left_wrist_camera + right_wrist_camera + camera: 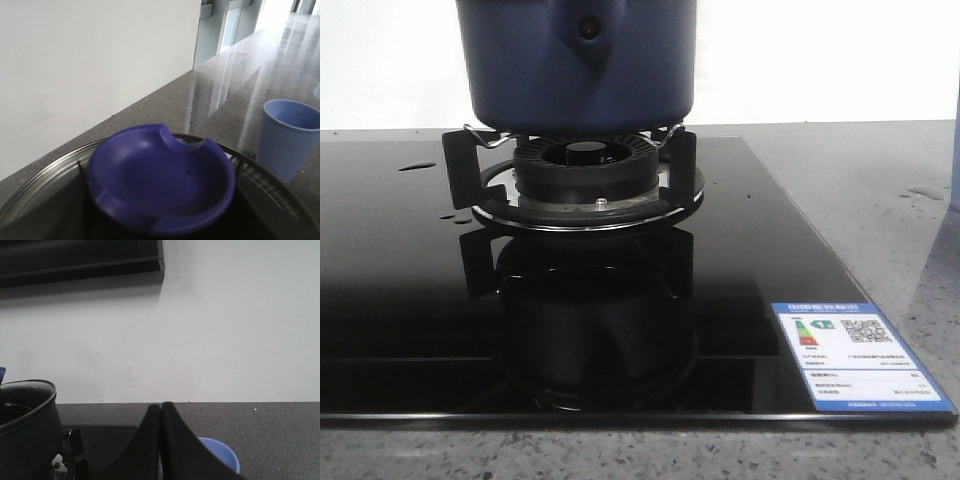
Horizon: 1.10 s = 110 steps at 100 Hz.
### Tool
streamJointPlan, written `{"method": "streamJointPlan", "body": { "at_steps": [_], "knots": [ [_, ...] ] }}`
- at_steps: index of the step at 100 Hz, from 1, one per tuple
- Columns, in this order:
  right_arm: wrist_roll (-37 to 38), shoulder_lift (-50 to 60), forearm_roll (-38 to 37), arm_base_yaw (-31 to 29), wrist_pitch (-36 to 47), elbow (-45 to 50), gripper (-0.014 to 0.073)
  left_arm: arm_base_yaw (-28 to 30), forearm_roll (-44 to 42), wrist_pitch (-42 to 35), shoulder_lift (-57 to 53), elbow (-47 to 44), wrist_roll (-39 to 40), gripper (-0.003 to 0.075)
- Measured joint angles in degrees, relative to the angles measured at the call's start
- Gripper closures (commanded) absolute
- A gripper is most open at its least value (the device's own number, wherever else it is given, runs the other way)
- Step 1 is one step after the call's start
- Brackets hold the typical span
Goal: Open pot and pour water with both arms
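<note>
The dark navy pot (pixel 575 60) stands on the gas burner (pixel 585 165); its top is cut off in the front view. In the left wrist view its glass lid with a metal rim (pixel 45 175) carries a blue bowl-shaped knob (pixel 160 185). My left gripper (pixel 160 165) has a thin dark finger close on each side of the knob and looks shut on it. The right wrist view shows the pot (pixel 22 430) with the lid resting on it. My right gripper (pixel 161 405) is shut and empty, held above the counter away from the pot.
A pale blue ribbed cup (pixel 287 137) stands on the grey counter beside the hob, below my right gripper (pixel 225 452). The black glass hob (pixel 400 260) has a few water drops and a blue label (pixel 855 360) at its front right corner. A white wall runs behind.
</note>
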<state>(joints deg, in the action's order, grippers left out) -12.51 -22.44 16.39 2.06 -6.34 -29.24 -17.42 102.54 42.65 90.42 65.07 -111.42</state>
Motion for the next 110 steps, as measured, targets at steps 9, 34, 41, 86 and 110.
{"method": "streamJointPlan", "body": {
  "at_steps": [9,34,41,86,110],
  "knots": [
    [0.0,0.0,0.0,0.0,-0.05,0.0,0.066,0.0,0.0,-0.34,0.0,0.0,-0.82,0.0386],
    [0.0,0.0,0.0,0.0,-1.44,0.0,0.066,0.0,0.04,-1.07,0.0,0.0,-1.07,0.0148],
    [0.0,0.0,0.0,0.0,-1.71,0.0,0.066,0.0,0.28,-1.4,0.0,0.08,-1.07,0.0145],
    [0.0,0.0,0.0,0.0,-2.9,0.0,0.066,0.0,-0.45,-1.97,-10.25,0.18,3.53,0.0395],
    [-2.0,2.53,-0.24,0.0,-12.99,0.0,0.0668,0.0,-0.83,-9.7,-24.87,-9.29,10.6,0.0686]
  ]
}}
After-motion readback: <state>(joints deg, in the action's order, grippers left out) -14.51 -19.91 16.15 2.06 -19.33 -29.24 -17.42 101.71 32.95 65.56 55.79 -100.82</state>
